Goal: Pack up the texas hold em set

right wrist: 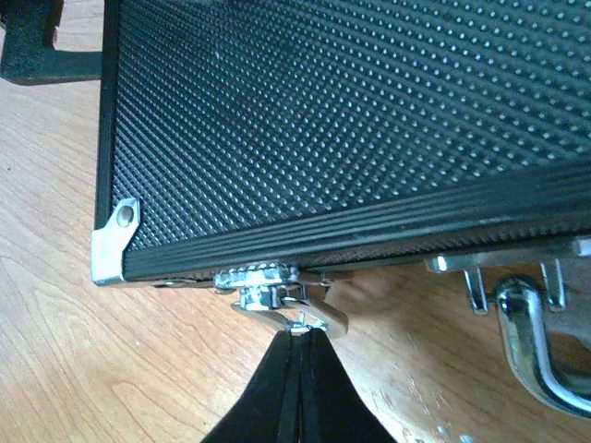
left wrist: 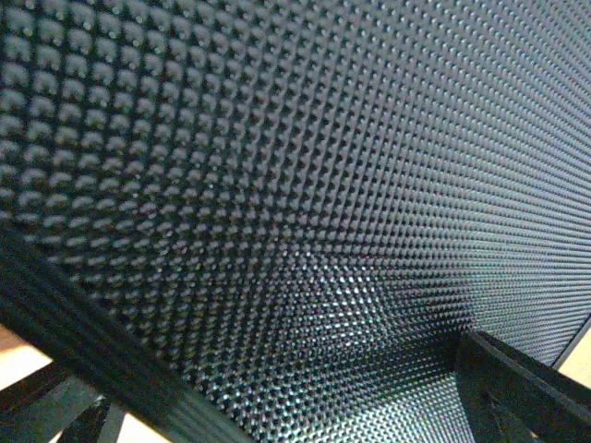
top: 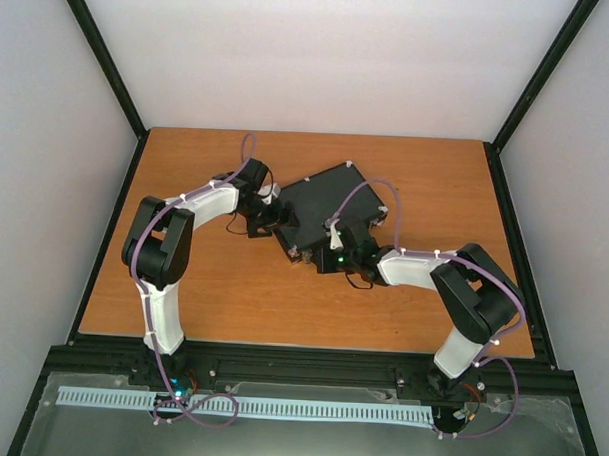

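Noted case (top: 325, 201) closed mid-table, long axis near-left to far-right. Found right gripper (right wrist: 300, 349) pressed together, tips touching latch (right wrist: 277, 293) on near edge, straight ahead. Logged left gripper (top: 268, 219) at left corner, spread wide open.

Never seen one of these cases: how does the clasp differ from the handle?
The clasp is small and flat, with the shut right gripper touching it; the handle is a thick curved bar, untouched. Both are shiny silver metal on the same edge of the black case.
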Controlling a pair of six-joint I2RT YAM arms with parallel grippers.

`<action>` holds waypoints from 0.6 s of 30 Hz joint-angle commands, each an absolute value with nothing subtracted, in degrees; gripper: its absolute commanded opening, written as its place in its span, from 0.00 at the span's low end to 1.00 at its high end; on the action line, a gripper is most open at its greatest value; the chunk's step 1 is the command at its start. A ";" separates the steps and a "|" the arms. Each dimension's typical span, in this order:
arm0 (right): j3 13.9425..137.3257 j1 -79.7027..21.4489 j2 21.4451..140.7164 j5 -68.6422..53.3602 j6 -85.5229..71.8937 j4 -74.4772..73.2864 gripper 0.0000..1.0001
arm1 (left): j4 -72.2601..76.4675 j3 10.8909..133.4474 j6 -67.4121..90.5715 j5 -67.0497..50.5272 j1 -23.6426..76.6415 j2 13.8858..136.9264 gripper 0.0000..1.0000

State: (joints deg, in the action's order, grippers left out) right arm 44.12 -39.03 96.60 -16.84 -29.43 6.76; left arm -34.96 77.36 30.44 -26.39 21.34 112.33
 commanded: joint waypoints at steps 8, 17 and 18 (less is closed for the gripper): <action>43.99 -39.28 98.33 -16.66 -34.36 10.53 0.03 | -35.18 75.51 29.99 -25.42 21.53 113.56 0.96; 44.59 -39.39 101.59 -15.24 -37.24 12.45 0.03 | -35.18 73.67 29.64 -25.40 21.53 112.12 0.96; 44.90 -39.38 102.13 -14.75 -37.81 12.11 0.03 | -35.27 73.64 29.50 -25.37 21.51 112.07 0.96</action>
